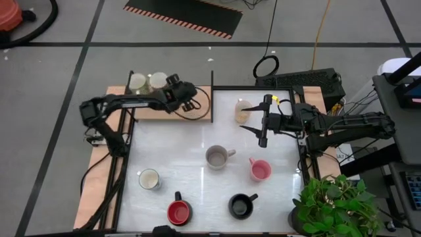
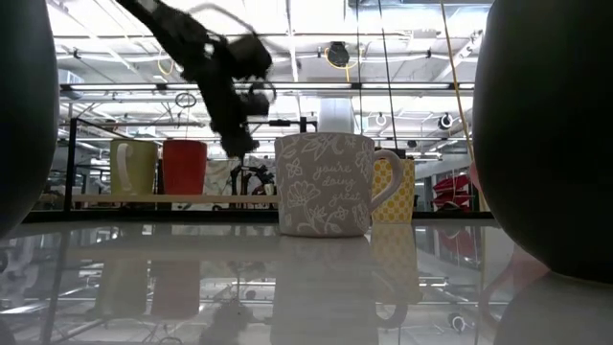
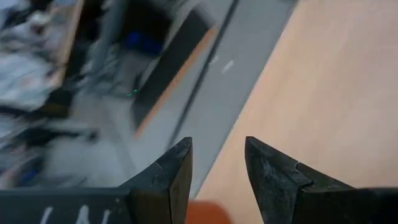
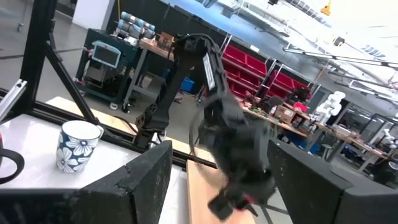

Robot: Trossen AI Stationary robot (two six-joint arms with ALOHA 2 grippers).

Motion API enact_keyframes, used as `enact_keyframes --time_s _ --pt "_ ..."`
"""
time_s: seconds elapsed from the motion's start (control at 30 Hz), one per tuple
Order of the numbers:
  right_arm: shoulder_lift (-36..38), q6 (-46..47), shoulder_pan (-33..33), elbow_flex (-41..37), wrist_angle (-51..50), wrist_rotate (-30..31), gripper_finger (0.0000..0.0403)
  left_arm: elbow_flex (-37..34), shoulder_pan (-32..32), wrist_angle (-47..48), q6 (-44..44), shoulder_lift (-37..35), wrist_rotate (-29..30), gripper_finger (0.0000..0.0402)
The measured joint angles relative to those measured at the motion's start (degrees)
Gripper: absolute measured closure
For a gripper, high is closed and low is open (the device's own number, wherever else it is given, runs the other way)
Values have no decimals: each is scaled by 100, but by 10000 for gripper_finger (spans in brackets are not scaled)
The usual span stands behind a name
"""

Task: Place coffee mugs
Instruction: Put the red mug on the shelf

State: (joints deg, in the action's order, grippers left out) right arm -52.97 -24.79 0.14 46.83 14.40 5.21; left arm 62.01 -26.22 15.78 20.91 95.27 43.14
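Two mugs [image 1: 147, 81] sit just behind the open left hand [image 1: 191, 104]; right hand [image 1: 263, 138] open.

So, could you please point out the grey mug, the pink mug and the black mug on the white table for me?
grey mug [image 1: 216, 157]: high view, on its open mouth.
pink mug [image 1: 260, 170]: high view, on its inside.
black mug [image 1: 240, 207]: high view, on its dark inside.

Grey tiled floor [image 1: 59, 66] surrounds the worktable.
A striped hazard mat [image 1: 184, 16] lies far; green potted plant [image 1: 332, 204] near right.
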Motion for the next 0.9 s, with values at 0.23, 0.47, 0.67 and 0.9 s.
enact_keyframes --time_s 0.23,0.47,0.67,0.9 --pt "0 -98 -2 0 14 2 145 9 -158 -288 -256 799 211 250" --pt "0 -97 -2 0 -7 2 145 9 -357 -160 -1171 798 718 250" --pt "0 -88 -2 0 -98 4 145 14 -403 221 -1457 776 941 250" --pt "0 -6 -2 0 -138 68 145 12 -397 1005 -1874 730 1480 250"
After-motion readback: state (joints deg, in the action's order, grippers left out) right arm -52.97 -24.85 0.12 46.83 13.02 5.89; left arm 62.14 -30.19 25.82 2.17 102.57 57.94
